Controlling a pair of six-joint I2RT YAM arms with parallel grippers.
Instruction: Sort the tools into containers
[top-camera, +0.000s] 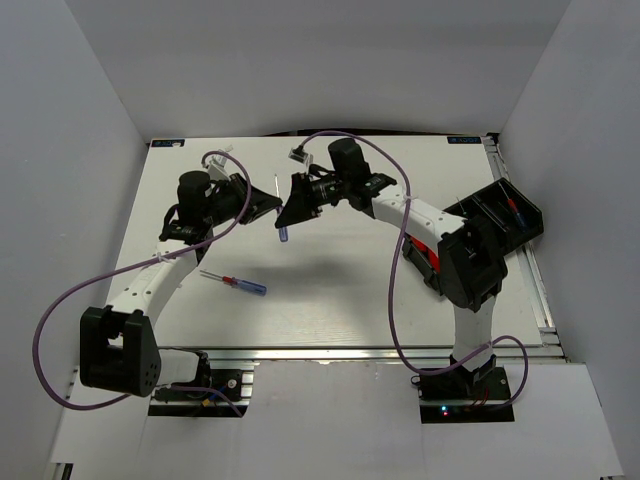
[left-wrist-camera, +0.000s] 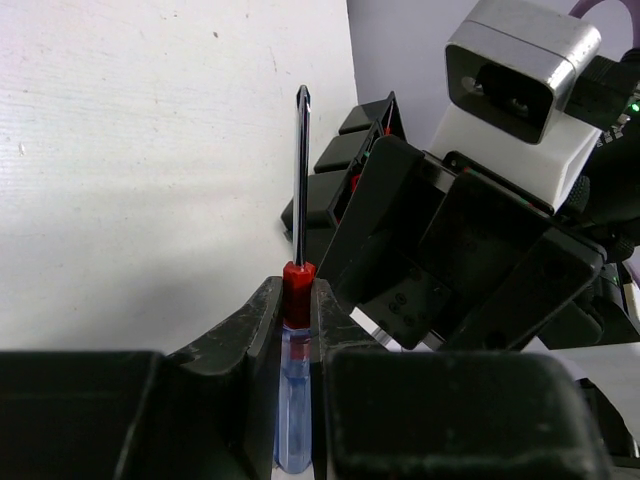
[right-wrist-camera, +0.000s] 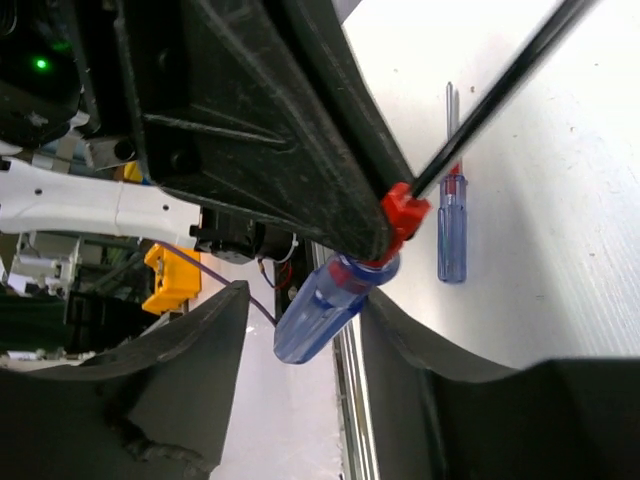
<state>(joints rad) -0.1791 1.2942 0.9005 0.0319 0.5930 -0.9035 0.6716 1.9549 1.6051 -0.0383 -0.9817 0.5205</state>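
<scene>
A screwdriver (top-camera: 283, 234) with a clear blue handle and red collar hangs in the air at mid-table, shaft up. My left gripper (top-camera: 268, 208) is shut on its red collar; the left wrist view shows the shaft (left-wrist-camera: 300, 180) rising from the closed fingers (left-wrist-camera: 262, 320). My right gripper (top-camera: 290, 212) is open, with its fingers on either side of the blue handle (right-wrist-camera: 320, 305). A second blue-and-red screwdriver (top-camera: 232, 282) lies on the table, and it also shows in the right wrist view (right-wrist-camera: 452, 230). A black bin (top-camera: 530, 222) at the right holds another screwdriver (top-camera: 513, 209).
A red-and-black item (top-camera: 424, 254) lies partly hidden under the right arm. Purple cables loop over both arms. White walls close in the table on the left, back and right. A metal rail (top-camera: 380, 352) runs along the near edge.
</scene>
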